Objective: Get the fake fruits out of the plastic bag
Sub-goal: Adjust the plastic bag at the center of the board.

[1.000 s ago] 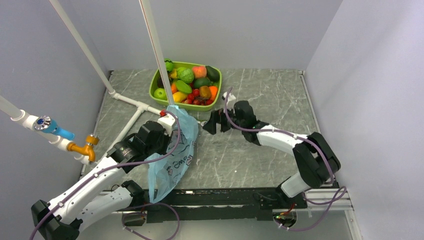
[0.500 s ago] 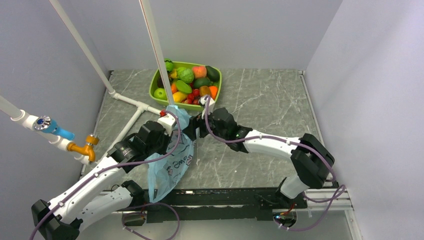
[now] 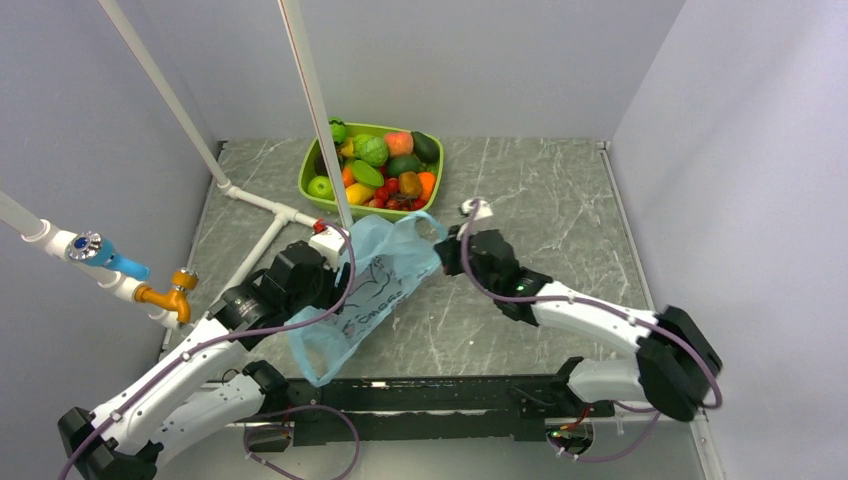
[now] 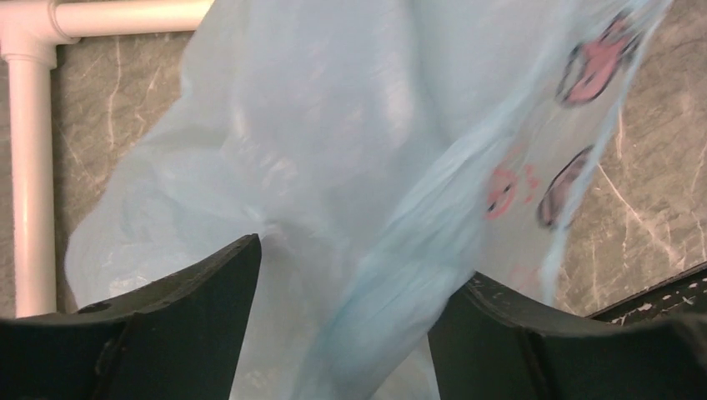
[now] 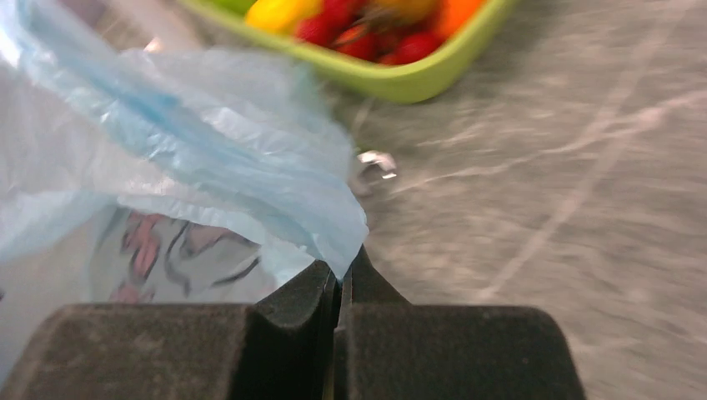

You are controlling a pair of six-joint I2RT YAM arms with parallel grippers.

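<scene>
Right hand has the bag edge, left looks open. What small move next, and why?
Probably close the left hand on the plastic bag film lying between its parted jaws. The right hand is shut on one edge, so a second grip would let the two spread it.

inside of plastic bag (image 3: pixel 368 290) hidden by its folds, green tray (image 5: pixel 402 82) blurred, cut off at top edge

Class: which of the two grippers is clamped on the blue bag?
The right gripper: its jaws are shut on an edge of the plastic bag, while the left gripper has jaws standing open around it.
</scene>
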